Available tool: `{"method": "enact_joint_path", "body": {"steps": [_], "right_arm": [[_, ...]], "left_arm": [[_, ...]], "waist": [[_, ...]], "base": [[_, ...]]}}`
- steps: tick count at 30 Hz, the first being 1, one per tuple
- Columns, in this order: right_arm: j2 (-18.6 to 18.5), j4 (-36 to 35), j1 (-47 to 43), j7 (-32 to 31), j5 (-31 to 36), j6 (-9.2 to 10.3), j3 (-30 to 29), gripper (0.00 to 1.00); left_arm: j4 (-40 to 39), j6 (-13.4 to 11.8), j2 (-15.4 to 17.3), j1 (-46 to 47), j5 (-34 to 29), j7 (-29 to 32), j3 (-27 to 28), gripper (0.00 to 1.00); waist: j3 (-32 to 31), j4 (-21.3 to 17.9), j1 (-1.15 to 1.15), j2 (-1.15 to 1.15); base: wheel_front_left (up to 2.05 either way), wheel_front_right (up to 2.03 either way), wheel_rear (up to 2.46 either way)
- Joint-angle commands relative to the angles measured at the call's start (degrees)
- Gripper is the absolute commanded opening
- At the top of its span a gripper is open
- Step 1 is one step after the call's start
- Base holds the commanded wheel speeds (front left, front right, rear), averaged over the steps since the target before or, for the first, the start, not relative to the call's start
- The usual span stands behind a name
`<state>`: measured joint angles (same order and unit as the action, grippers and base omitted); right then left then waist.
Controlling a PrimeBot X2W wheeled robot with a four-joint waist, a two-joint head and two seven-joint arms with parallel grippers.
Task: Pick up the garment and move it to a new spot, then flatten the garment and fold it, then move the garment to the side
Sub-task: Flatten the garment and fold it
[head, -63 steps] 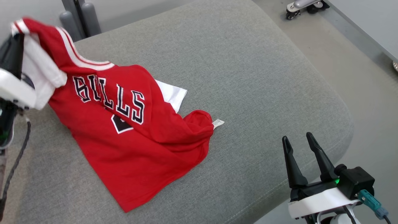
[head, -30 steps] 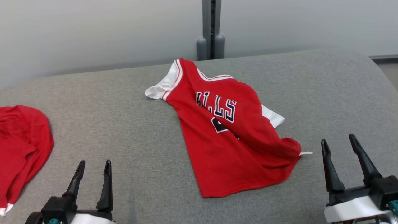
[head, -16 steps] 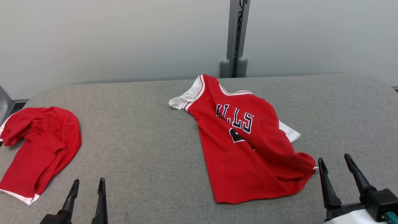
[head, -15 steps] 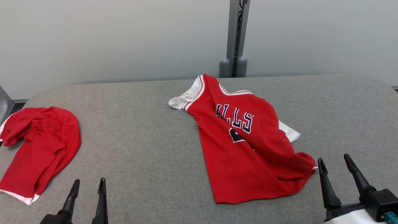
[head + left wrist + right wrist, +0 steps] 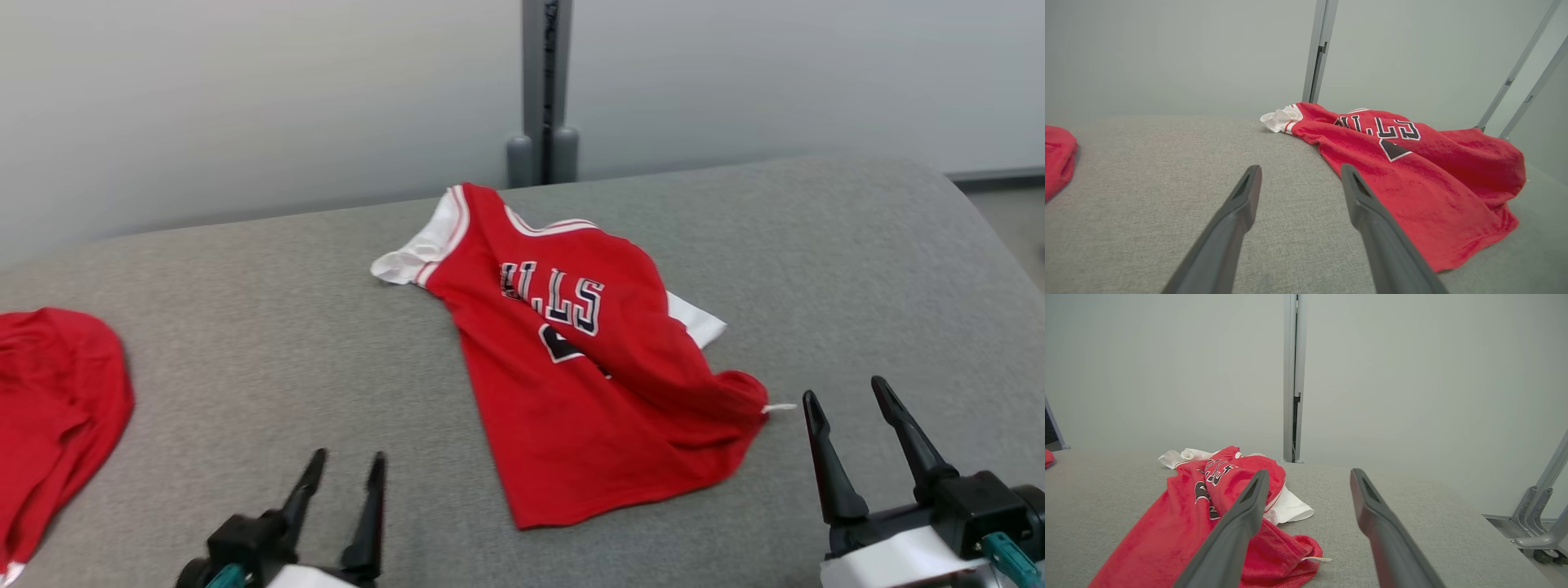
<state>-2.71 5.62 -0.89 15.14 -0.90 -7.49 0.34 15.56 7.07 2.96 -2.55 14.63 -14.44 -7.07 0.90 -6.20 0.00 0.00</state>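
on the grey woven cushion (image 5: 245, 327) we see the red jersey (image 5: 571, 408) lying crumpled at centre, collar end toward the wall and hem toward us. a fold hides part of its lettering. a second red cloth (image 5: 57, 408) is cut off at left. the left gripper (image 5: 349, 454) and right gripper (image 5: 844, 388) hover empty, fingers spread wide.

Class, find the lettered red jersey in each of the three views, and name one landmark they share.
Head view: lettered jersey at centre.
Left wrist view: jersey fills the right half.
Right wrist view: jersey at lower left.
Shared landmark: the grey post standing at the wall behind the jersey.
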Motion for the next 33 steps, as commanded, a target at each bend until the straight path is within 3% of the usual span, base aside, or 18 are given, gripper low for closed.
{"method": "enact_joint_path", "body": {"steps": [1, 9, 14, 18, 19, 20, 21, 28, 33], "right_arm": [[-0.35, -0.38, 0.86, 0.03, -0.24, -0.01, 0.00, 1.00], [-0.32, -0.68, 2.35, 0.03, -1.92, -0.01, 1.08, 1.00], [-0.30, -0.91, 2.69, 0.03, -2.95, -0.01, 0.72, 1.00], [-0.30, -1.05, 2.63, 0.03, -3.45, -0.01, 0.54, 1.00], [-0.31, -1.10, 2.65, 0.03, -3.57, -0.01, 0.47, 1.00], [-0.31, -1.09, 2.66, 0.03, -3.65, -0.01, 0.37, 1.00], [-0.31, -1.06, 2.69, 0.02, -3.74, -0.01, 0.35, 1.00], [-0.33, -0.99, 2.58, 0.03, -3.85, -0.01, -0.49, 1.00], [-0.31, -1.17, 1.98, 0.03, -4.11, -0.01, -1.37, 1.00]], "left_arm": [[0.69, 0.28, 0.13, 1.82, 0.64, 0.27, -0.68, 1.00], [9.52, -0.58, 0.17, 10.13, 7.59, 12.19, -9.08, 1.00], [11.51, -2.56, 0.15, 10.94, 8.72, 17.91, -10.61, 1.00], [12.33, -2.14, -0.03, 9.71, 9.71, 20.83, -11.85, 1.00], [12.18, -1.60, -0.14, 9.40, 10.10, 21.37, -12.61, 0.47], [11.79, -1.18, -0.17, 9.19, 10.63, 21.30, -13.18, 0.04], [11.36, -0.71, -0.15, 9.08, 10.79, 21.49, -14.09, 0.00], [0.90, 0.36, 2.71, 7.28, 17.38, 22.84, -15.16, 0.00], [-12.22, -0.76, 10.16, 1.08, 22.19, 26.63, -9.28, 0.00]], "waist": [[1.89, -2.73, 0.00, 0.00], [6.03, -10.59, 0.00, 0.00], [7.55, -13.14, 0.00, 0.00], [8.13, -13.78, 0.00, 0.00], [8.28, -13.79, 0.00, 0.00], [8.40, -13.70, 0.00, 0.00], [8.48, -13.52, 0.00, 0.00], [8.32, -10.50, 0.00, 0.00], [8.03, -7.98, 0.00, 0.00]], "base": [[0.00, 0.00, 0.00], [0.00, 0.00, 0.00], [0.00, 0.00, 0.00], [0.00, 0.00, 0.00], [0.00, 0.00, 0.00], [0.00, 0.00, 0.00], [0.00, 0.00, 0.00], [0.00, 0.00, 0.00], [0.00, 0.00, 0.00]]}}
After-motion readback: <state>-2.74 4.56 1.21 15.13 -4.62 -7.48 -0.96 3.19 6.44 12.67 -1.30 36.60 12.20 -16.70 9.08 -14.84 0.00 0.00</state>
